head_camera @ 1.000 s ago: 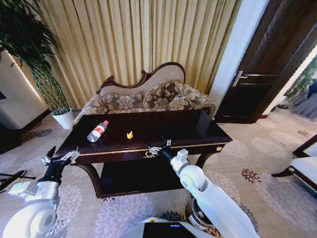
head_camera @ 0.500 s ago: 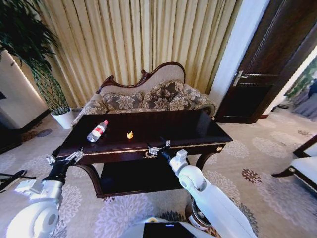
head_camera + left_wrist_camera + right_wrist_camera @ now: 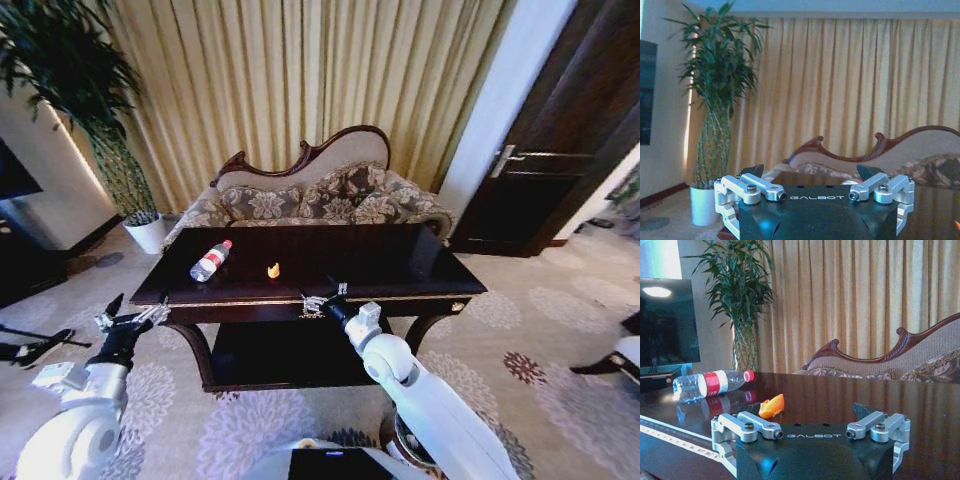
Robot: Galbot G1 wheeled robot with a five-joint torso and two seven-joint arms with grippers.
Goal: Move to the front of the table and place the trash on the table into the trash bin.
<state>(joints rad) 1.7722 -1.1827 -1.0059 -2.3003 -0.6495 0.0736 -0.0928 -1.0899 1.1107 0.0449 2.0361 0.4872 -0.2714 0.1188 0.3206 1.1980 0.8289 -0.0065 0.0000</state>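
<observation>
Right claw [image 3: 322, 296] hangs open over the table's [image 3: 400, 262] front edge.

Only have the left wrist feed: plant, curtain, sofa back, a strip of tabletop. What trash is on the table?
Observer: A clear bottle with a red cap lies on its side on the left part of the table, with a small orange scrap just to its right, not touching it.
Operator: Where does my left gripper sit relative to the table?
Observer: The left gripper is off the table's front left corner, over the carpet, fingers open.
Operator: And the right one?
Observer: The right gripper is at the middle of the table's front edge, open, pointing toward the scrap.
</observation>
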